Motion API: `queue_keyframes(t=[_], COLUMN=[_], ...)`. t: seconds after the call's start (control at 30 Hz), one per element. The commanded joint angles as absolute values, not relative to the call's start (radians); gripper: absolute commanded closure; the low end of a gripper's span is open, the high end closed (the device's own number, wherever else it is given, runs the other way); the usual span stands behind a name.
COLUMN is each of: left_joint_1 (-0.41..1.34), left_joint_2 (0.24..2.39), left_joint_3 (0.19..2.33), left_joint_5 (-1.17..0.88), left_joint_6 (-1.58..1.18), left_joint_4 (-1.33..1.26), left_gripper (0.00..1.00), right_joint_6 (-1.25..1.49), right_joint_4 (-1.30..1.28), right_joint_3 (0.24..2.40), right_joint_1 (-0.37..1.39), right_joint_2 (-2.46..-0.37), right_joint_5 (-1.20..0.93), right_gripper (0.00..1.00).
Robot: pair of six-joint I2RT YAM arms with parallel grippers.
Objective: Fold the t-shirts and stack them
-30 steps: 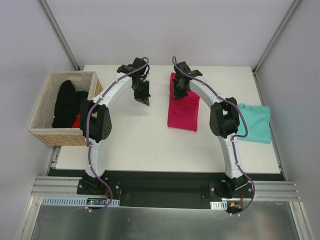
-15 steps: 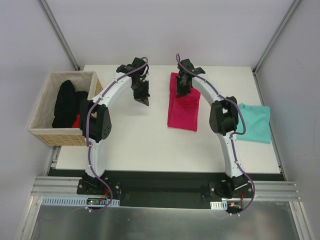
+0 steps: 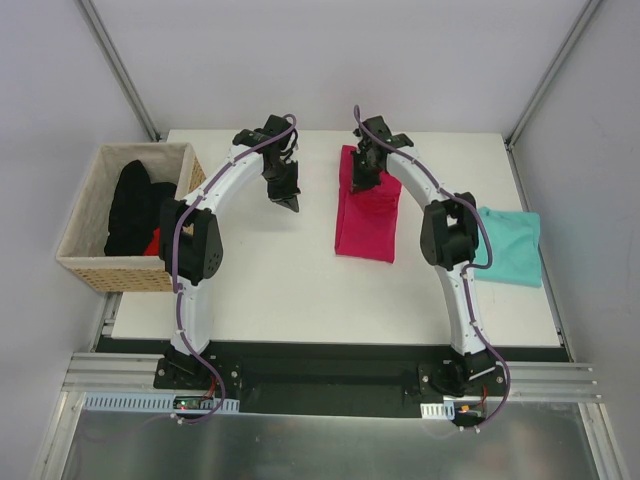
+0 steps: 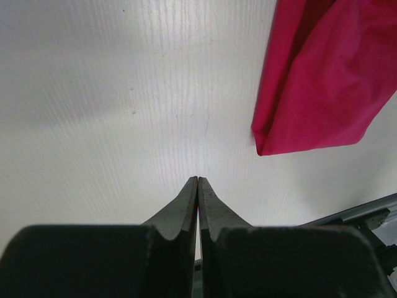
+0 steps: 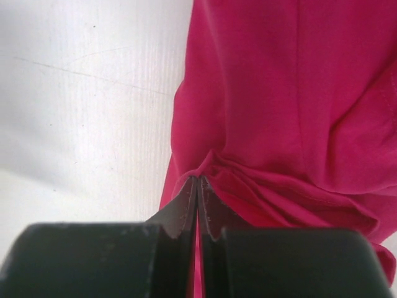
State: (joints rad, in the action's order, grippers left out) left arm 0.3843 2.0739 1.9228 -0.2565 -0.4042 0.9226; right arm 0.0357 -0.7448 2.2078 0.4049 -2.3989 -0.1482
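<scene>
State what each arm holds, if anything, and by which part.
The right gripper pinches the pink t-shirt by a bunched fold at its edge, near the far end. The left gripper holds nothing.

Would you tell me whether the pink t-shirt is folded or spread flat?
Folded: the pink t-shirt lies as a narrow strip with doubled edges.

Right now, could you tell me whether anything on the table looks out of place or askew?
The teal shirt sits at the table's right edge, seemingly overhanging it. The magenta shirt is bunched at its far end, where the shut right tool pinches it.
</scene>
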Motion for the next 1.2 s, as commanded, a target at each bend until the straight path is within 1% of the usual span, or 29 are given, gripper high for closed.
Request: queue_keyframes(t=[0.0,0.33,0.37,0.47,0.57,0.7,0.83,0.87,1.0,1.03,1.1,1.13,1.17], left_joint_1=[0.376,0.376,0.376,0.376,0.376,0.376,0.376,0.376,0.377,0.377,0.376,0.377,0.376], left_joint_2=[2.080,2.080,2.080,2.079,2.077,2.079,2.074,2.074,2.065,2.063,2.059,2.056,2.052], left_joint_3=[1.956,1.954,1.954,1.954,1.953,1.948,1.941,1.939,1.936,1.937,1.937,1.937,1.939], left_joint_5=[-0.276,-0.278,-0.278,-0.279,-0.279,-0.282,-0.284,-0.285,-0.287,-0.285,-0.285,-0.285,-0.284], left_joint_6=[-0.396,-0.397,-0.397,-0.396,-0.396,-0.394,-0.394,-0.394,-0.394,-0.394,-0.396,-0.396,-0.396], left_joint_4=[0.940,0.940,0.942,0.942,0.942,0.942,0.942,0.940,0.939,0.939,0.940,0.939,0.940], left_gripper=[1.00,1.00,1.00,1.00,1.00,1.00,1.00,1.00,1.00,1.00,1.00,1.00,1.00], right_joint_6=[0.012,0.006,0.006,0.005,-0.025,-0.034,-0.044,-0.046,-0.046,-0.043,-0.022,-0.012,-0.005], right_joint_4=[-0.727,-0.726,-0.729,-0.735,-0.741,-0.749,-0.744,-0.744,-0.727,-0.721,-0.709,-0.710,-0.706], right_joint_3=[2.227,2.235,2.233,2.230,2.229,2.226,2.201,2.194,2.137,2.094,2.059,2.043,2.011], right_joint_1=[0.420,0.430,0.430,0.430,0.425,0.411,0.393,0.390,0.387,0.387,0.385,0.388,0.387], right_joint_2=[-2.370,-2.370,-2.367,-2.364,-2.350,-2.327,-2.266,-2.255,-2.192,-2.180,-2.149,-2.140,-2.125], right_joint_5=[-0.201,-0.230,-0.210,-0.181,-0.143,-0.094,-0.006,0.047,0.089,0.090,0.086,0.087,0.086], right_gripper=[0.99,0.99,0.86,0.59,0.52,0.51,0.51,0.52,0.56,0.61,0.75,0.84,0.88])
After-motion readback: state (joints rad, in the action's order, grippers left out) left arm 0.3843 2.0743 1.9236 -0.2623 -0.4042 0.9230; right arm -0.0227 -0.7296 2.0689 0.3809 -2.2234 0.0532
